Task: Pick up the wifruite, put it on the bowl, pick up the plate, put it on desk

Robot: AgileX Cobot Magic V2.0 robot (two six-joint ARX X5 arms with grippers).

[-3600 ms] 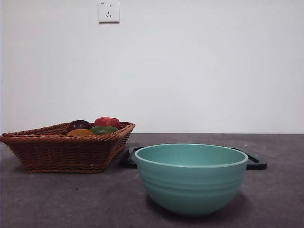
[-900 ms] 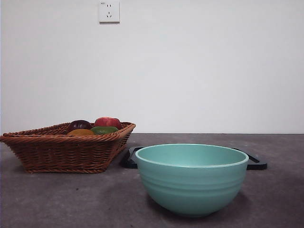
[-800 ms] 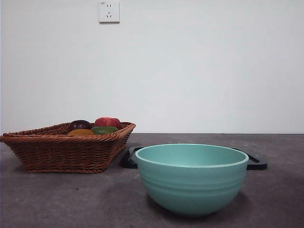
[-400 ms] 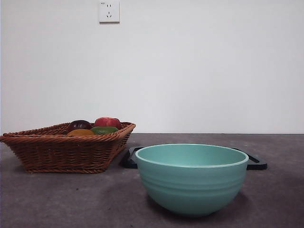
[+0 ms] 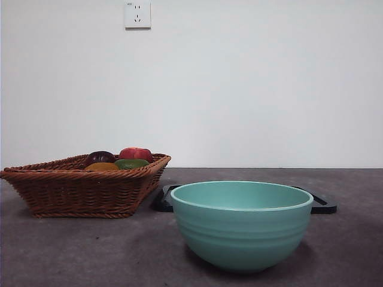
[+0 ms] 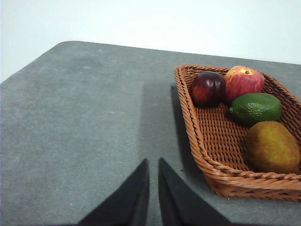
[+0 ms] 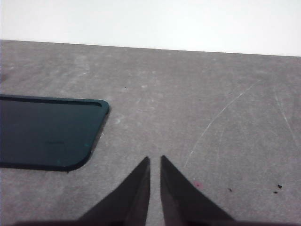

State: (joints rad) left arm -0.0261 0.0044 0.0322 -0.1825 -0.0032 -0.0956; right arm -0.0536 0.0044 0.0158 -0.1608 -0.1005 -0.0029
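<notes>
Wifruite [image 5: 102,167] sits in the basket [image 5: 78,194], front view: only its orange-brown top shows over the woven rim, at the near side. Behind it a purple fruit [image 5: 99,158], a red fruit [image 5: 135,153] and a green fruit [image 5: 130,163], all low in the basket. Bowl [image 5: 241,224] stands nearest the camera on the desk [image 5: 90,257], teal, ridged outside, inside bottom not visible from this height. Plate [image 5: 320,204], flat and dark, lies behind the bowl; its ends show on both sides of it, one end just beside the basket. No arm in this view.

Left wrist view: left gripper [image 6: 153,165] hangs over bare desk [image 6: 80,136], just beside the basket [image 6: 197,150]; jaws nearly pressed together, thin gap, nothing between them. Wifruite [image 6: 273,147] lies in the basket's near end, touching the green fruit [image 6: 255,108]. Purple fruit [image 6: 208,88] and red fruit [image 6: 243,81] side by side at the far end.

Right wrist view: right gripper [image 7: 155,162] over bare desk [image 7: 197,94], jaws nearly together, holding nothing. Plate [image 7: 47,132], dark with a rounded corner, lies flat near the gripper, apart from it.
</notes>
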